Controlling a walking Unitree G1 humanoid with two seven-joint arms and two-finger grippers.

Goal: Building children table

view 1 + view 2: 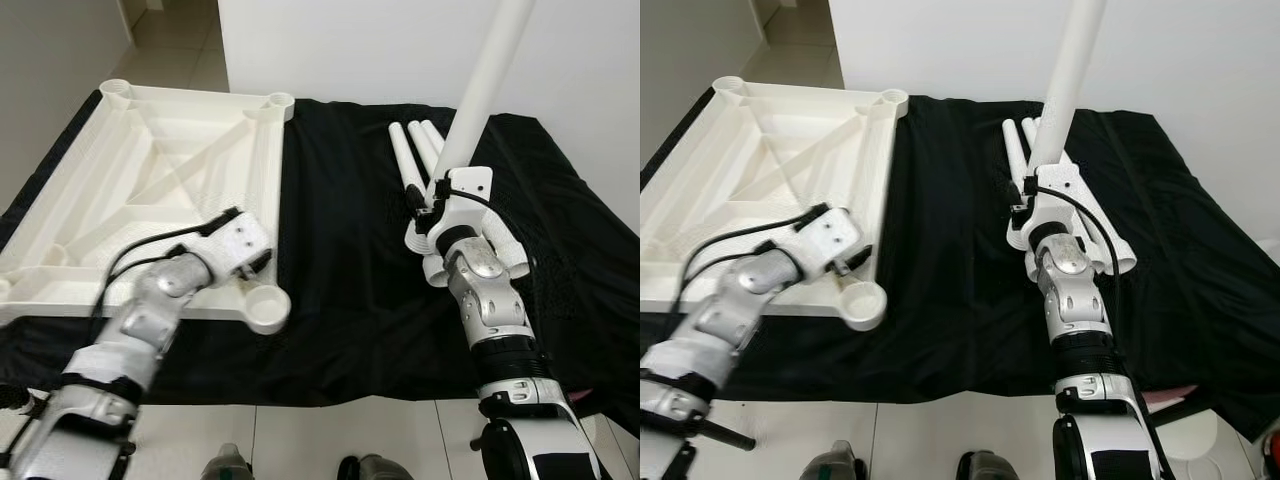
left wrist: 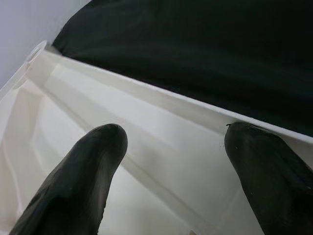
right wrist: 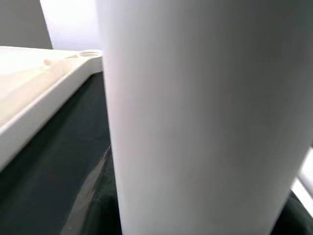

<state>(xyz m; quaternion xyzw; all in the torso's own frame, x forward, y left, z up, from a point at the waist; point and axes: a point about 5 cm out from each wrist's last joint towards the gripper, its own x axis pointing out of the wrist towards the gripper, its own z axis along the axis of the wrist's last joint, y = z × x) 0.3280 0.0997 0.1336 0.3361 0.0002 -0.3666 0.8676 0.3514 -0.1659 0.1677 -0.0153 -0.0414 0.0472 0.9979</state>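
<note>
A white table top lies upside down on the black cloth at the left, with round leg sockets at its corners. My left gripper sits open at its right rim, just beyond the near socket. The two black fingers are both on the inner side of the rim wall. At the right, my right gripper is shut on a long white table leg. The leg stands nearly upright, leaning away to the right. In the right wrist view the leg is very close. Three more legs lie on the cloth beyond it.
A white wall stands behind the cloth. Pale floor tiles run along the near edge, where my feet show. The dark strip of cloth between table top and legs is bare. A hallway floor opens at the far left.
</note>
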